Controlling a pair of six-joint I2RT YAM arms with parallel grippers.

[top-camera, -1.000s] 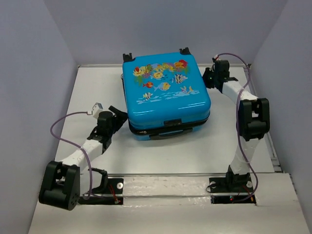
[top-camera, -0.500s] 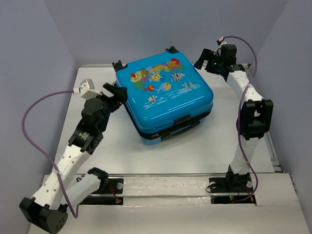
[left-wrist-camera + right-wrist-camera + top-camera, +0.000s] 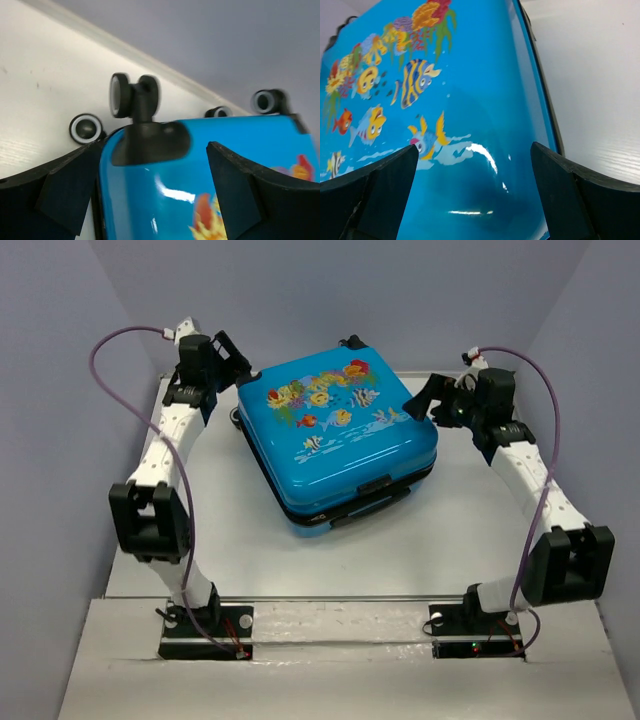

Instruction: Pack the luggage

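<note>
Two pincers wide open at a turned suitcase

The suitcase (image 3: 335, 435) lay shut, fish print up, mid-table (image 3: 440, 540). It was skewed with a corner toward the arms, where a second earlier it sat square. The left pincer (image 3: 238, 362) had climbed from the near left side to the far left corner, fingers spread either side of a wheel (image 3: 122, 95), gripping nothing. The right pincer (image 3: 420, 400) hung equally wide over the print's right edge, holding nothing.
</note>
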